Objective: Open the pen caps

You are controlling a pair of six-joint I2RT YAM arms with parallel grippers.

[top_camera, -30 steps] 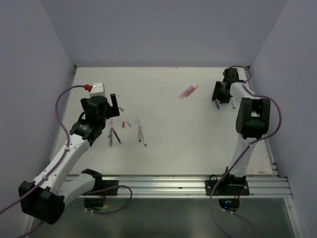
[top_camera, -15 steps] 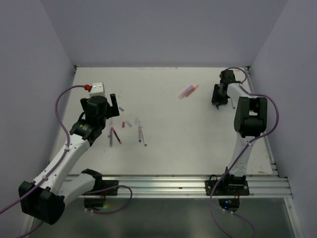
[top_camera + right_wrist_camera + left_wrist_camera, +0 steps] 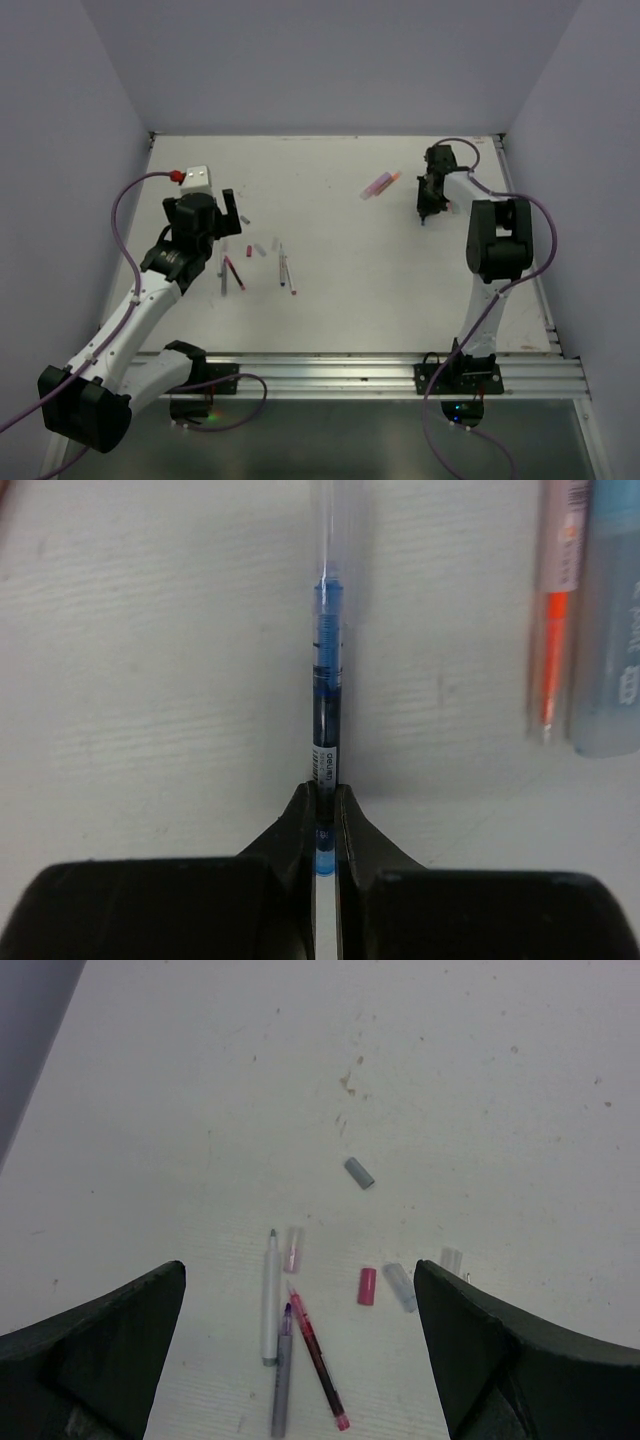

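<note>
On the white tabletop (image 3: 340, 300), which has some small dark spots and is closed on three sides by pale lilac walls (image 3: 330, 60), pens and caps lie in separate groups.

Only the right wrist view shows the grasp. The right hand (image 3: 325, 802) is pressed together on the lower end of a blue pen (image 3: 324, 680), which runs straight away from the fingertips over the surface. Just to its right lie an orange pen (image 3: 553, 600) and a light blue marker (image 3: 610, 630), side by side.

From above, this hand is only a dark shape near the far right corner, and a pink and orange pair (image 3: 380, 183) lies to its left.

The left hand (image 3: 225, 212) is spread wide and holds nothing. Its camera shows, between the fingers and apart from them, a white pen (image 3: 270, 1300), a grey pen (image 3: 283, 1380) and a red pen (image 3: 318, 1360) close together. Loose caps lie near them: a grey cap (image 3: 359, 1172), a magenta cap (image 3: 367, 1286) and a light blue cap (image 3: 400, 1286).
</note>
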